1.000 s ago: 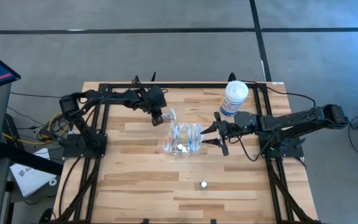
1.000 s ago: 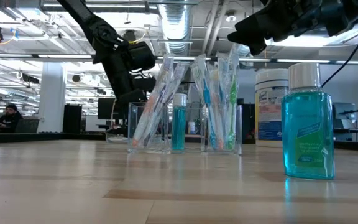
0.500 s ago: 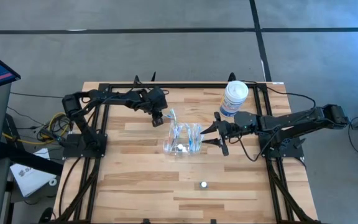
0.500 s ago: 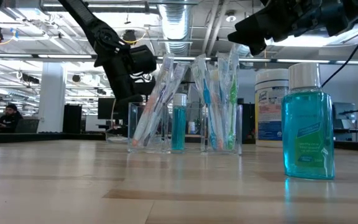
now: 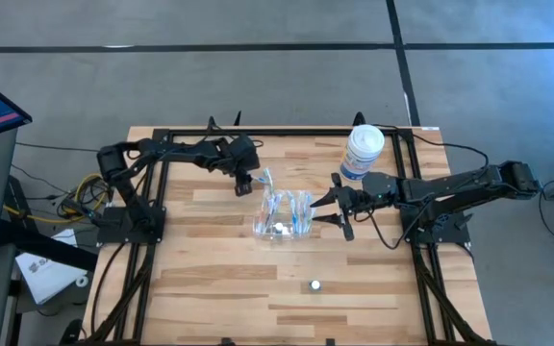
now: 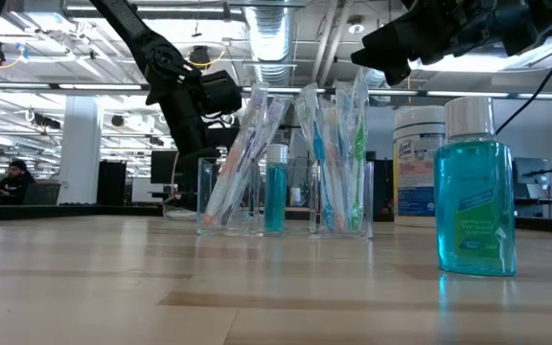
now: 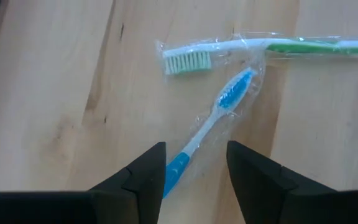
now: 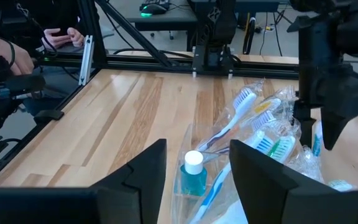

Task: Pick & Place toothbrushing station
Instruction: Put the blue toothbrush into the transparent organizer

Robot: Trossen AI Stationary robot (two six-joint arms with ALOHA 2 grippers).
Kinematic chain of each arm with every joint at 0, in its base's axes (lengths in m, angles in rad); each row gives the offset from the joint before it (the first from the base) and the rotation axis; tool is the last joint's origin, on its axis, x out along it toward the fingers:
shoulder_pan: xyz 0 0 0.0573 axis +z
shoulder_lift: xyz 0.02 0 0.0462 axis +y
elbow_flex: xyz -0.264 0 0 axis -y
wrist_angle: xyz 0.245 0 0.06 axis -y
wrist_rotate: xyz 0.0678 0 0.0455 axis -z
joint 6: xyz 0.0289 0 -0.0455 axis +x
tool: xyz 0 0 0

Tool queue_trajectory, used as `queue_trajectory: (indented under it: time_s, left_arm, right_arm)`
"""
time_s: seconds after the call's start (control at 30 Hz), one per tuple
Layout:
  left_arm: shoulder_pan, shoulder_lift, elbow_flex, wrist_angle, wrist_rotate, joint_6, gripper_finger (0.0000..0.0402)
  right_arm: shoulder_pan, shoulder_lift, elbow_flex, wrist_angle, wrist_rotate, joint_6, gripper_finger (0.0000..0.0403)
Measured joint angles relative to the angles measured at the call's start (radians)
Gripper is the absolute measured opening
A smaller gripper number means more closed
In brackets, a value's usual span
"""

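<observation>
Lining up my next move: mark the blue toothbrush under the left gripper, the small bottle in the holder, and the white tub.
Blue toothbrush (image 7: pixel 232 98), left wrist view, on its bristle head.
Small bottle (image 8: pixel 193 176), right wrist view, on its blue body.
White tub (image 5: pixel 364 151), high view, on its lid.

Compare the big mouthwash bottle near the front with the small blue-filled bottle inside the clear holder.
The mouthwash bottle stands alone on bare table; the small bottle sits in the clear holder among wrapped toothbrushes. The mouthwash bottle looks wider; the small bottle looks slimmer. Both are upright, white-capped and hold blue-green liquid.
</observation>
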Motion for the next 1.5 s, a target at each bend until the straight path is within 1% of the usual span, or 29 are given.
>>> queue_trajectory:
  time_s: [0.3,0.43,0.53,0.63,0.77,1.07,1.2,1.37,1.5]
  left_arm:
    - [-0.001,0.079,0.001,0.018,0.013,0.010,0.0157]
    - [-0.002,0.079,0.001,0.023,0.005,0.013,0.0157]
    - [-0.006,0.072,-0.001,0.023,0.001,0.011,0.0149]
    - [-0.010,0.065,-0.003,0.022,-0.007,0.010,0.0135]
    - [-0.023,0.065,-0.003,0.020,-0.035,0.009,0.0105]
    - [-0.044,0.064,-0.003,0.023,-0.048,0.009,0.0011]
    - [-0.046,0.063,-0.003,0.023,-0.072,-0.005,0.0007]
    - [-0.045,0.060,-0.003,0.022,-0.077,-0.036,0.0001]
    - [-0.043,0.030,-0.004,0.007,-0.079,-0.063,0.0001]
  right_arm:
    - [0.006,0.000,0.000,-0.017,0.000,0.000,0.0162]
    - [0.007,0.000,0.000,-0.018,-0.001,0.000,0.0163]
    - [0.006,0.000,0.000,-0.019,-0.001,0.000,0.0164]
    - [0.006,0.000,0.000,-0.020,-0.001,0.000,0.0163]
    - [0.006,0.000,0.000,-0.021,0.000,0.000,0.0160]
    - [0.006,0.000,0.000,-0.021,0.000,0.000,0.0157]
    - [0.006,0.000,0.000,-0.021,0.000,0.000,0.0155]
    - [0.006,0.000,0.000,-0.021,0.000,0.000,0.0152]
    - [0.006,0.000,0.000,-0.021,0.000,0.000,0.0154]
